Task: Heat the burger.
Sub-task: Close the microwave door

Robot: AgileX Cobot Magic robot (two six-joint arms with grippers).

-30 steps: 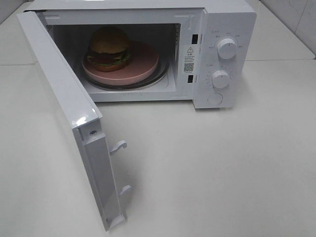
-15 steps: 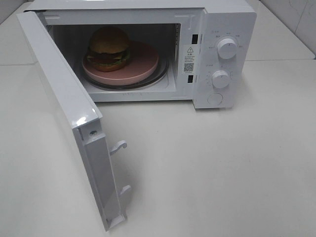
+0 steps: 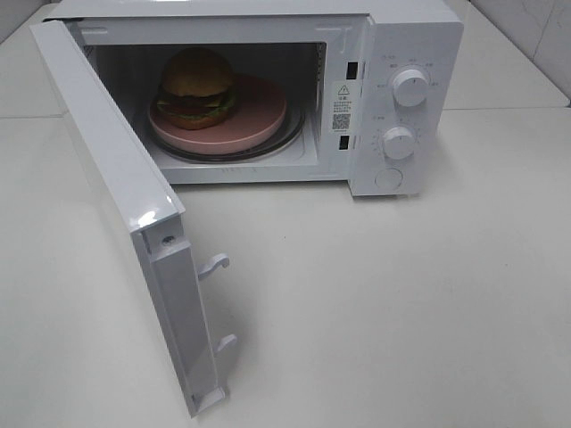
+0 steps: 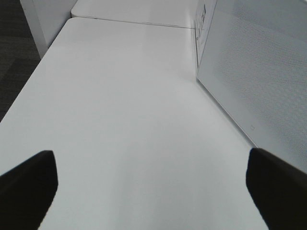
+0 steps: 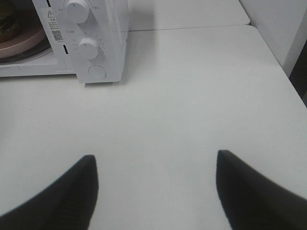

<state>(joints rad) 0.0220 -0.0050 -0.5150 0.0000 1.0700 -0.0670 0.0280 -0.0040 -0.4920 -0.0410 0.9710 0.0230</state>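
Observation:
The burger [image 3: 196,87] sits on a pink round dish [image 3: 259,111] inside the white microwave [image 3: 410,36], whose door [image 3: 116,187] is swung wide open toward the front left. Neither arm shows in the exterior high view. In the left wrist view my left gripper [image 4: 151,184] is open over bare table, with the outer face of the door [image 4: 259,76] beside it. In the right wrist view my right gripper [image 5: 156,191] is open with nothing between its fingers, back from the microwave's control panel [image 5: 91,45]. An edge of the dish [image 5: 19,43] shows there too.
Two white knobs [image 3: 410,86] [image 3: 399,142] and a round button [image 3: 389,179] are on the microwave's right panel. Door latch hooks [image 3: 214,264] stick out from the open door's edge. The white table [image 3: 401,303] spreads in front of the microwave.

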